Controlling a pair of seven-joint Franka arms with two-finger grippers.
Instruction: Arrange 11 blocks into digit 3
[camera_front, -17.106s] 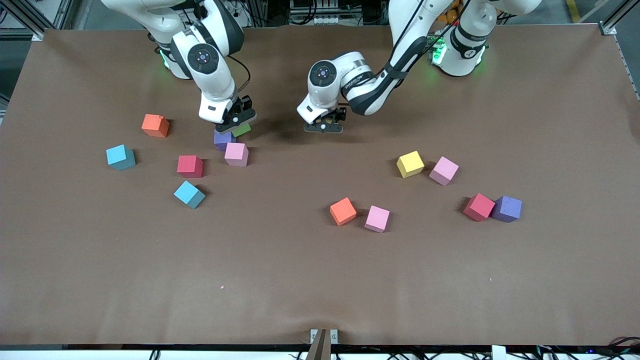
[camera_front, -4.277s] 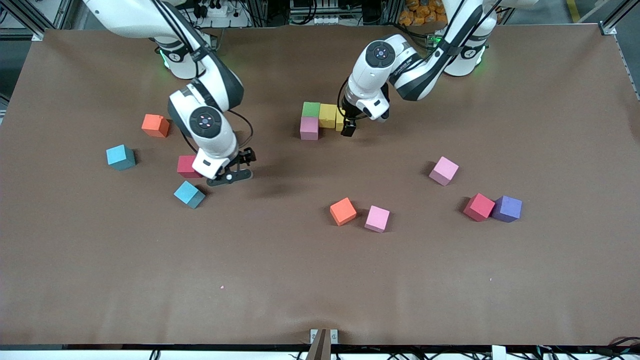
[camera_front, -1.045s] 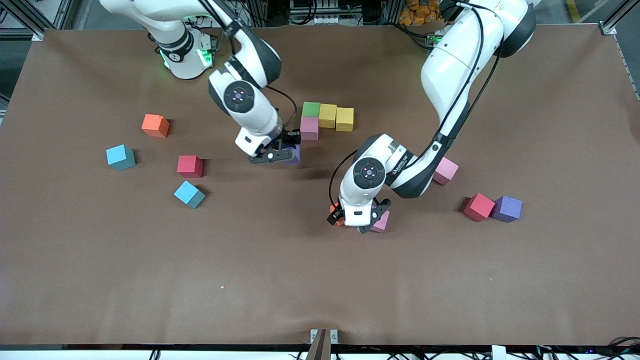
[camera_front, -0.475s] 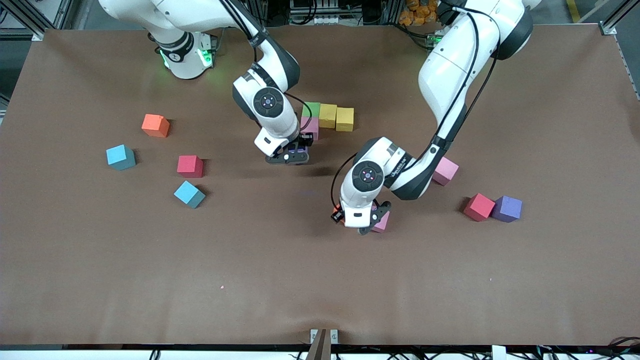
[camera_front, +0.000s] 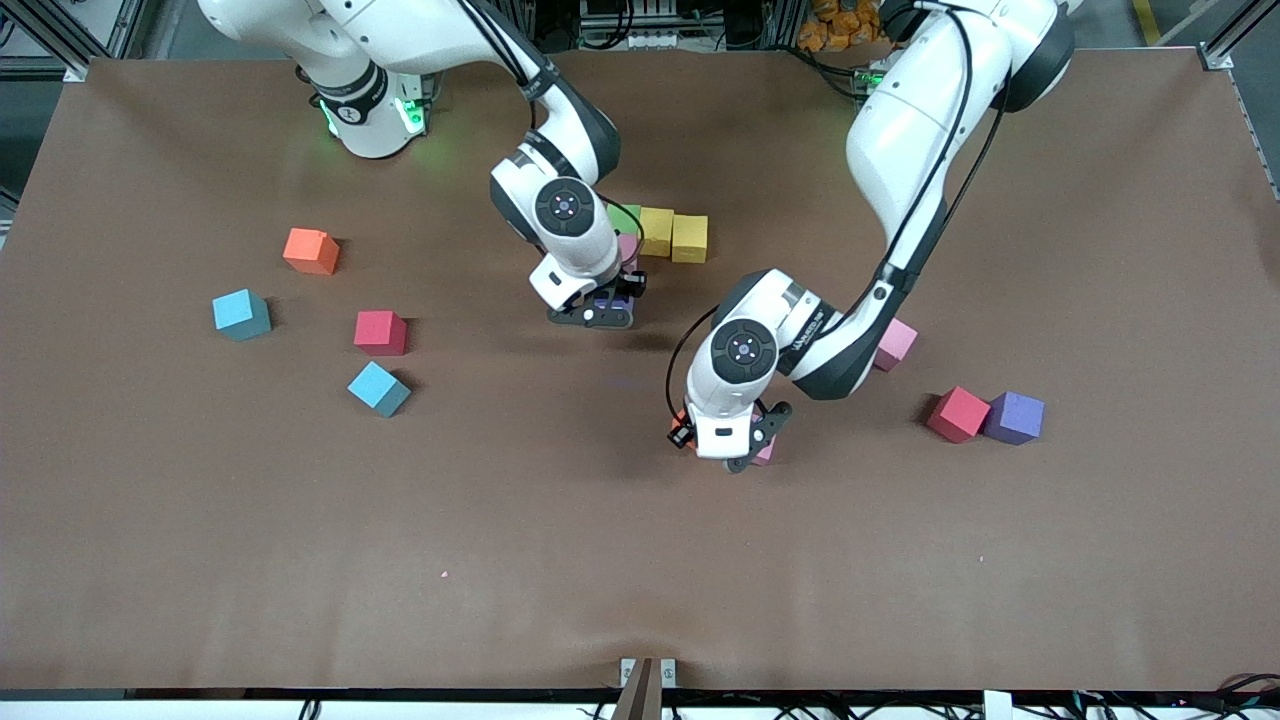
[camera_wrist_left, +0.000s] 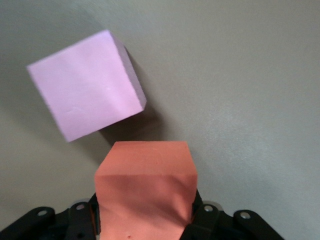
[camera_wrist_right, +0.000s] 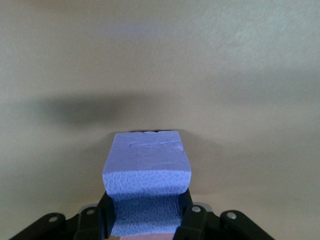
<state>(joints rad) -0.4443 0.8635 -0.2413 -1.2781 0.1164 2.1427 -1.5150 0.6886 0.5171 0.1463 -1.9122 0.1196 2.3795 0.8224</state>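
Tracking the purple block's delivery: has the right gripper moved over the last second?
Yes. The right gripper, shut on the purple block, moved toward the yellow blocks.

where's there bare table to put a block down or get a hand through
Bare brown table runs along the whole edge nearest the front camera. Another open stretch lies between the red matte cube and the left gripper. It is crowded where the right gripper hangs by the green cube and yellow cube.
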